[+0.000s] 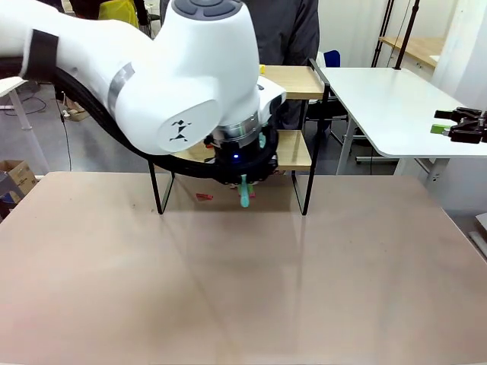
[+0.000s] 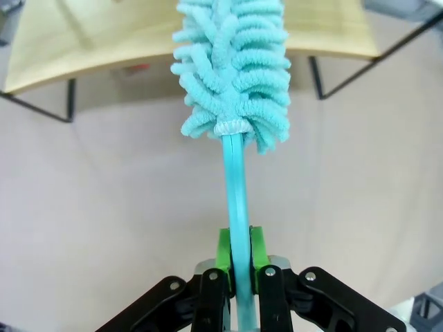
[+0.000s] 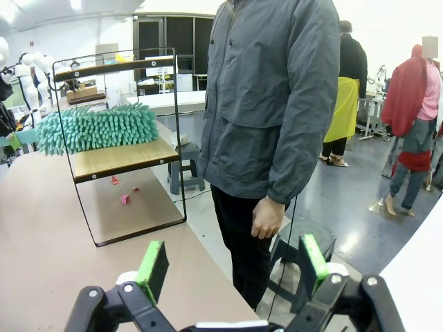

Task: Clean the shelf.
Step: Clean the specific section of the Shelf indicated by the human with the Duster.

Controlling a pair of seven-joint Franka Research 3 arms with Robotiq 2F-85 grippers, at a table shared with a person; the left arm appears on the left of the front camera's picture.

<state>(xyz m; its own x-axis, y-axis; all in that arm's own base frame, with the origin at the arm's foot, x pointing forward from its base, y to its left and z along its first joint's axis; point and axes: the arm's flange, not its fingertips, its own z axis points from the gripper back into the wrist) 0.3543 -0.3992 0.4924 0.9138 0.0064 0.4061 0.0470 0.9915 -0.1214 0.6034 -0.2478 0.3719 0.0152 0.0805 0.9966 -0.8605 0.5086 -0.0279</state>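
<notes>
The cleaning looks to be under way rather than finished. The shelf (image 1: 295, 149) stands at the middle of the far edge of the table (image 1: 243, 296), its four black legs on the tabletop. The left pincer (image 2: 240, 253) is clamped on the thin teal handle of a chenille duster (image 2: 232, 69), green pads pressed to either side of the stem. The duster's fluffy head lies along the lower board (image 3: 121, 159), reaching across most of its length in the right wrist view. That board looks bare of scraps where it shows, so I judge this tier to be the one being wiped. A few small red scraps (image 3: 125, 199) lie on the table under the shelf, between its legs and close to the far edge. If they count as part of the job, they are left to deal with, and so is the upper board (image 3: 111, 68), which the duster does not touch. There is no bin, tray or other container to report. The shelf's lower tier carries nothing but the duster head, and what sits on the upper tier is too small to tell. The right pincer (image 3: 233, 264) hangs off the table's right edge with its pads spread wide and nothing between them. A person stands beyond the far edge just beside the shelf, one hand (image 3: 266, 218) hanging loose.
</notes>
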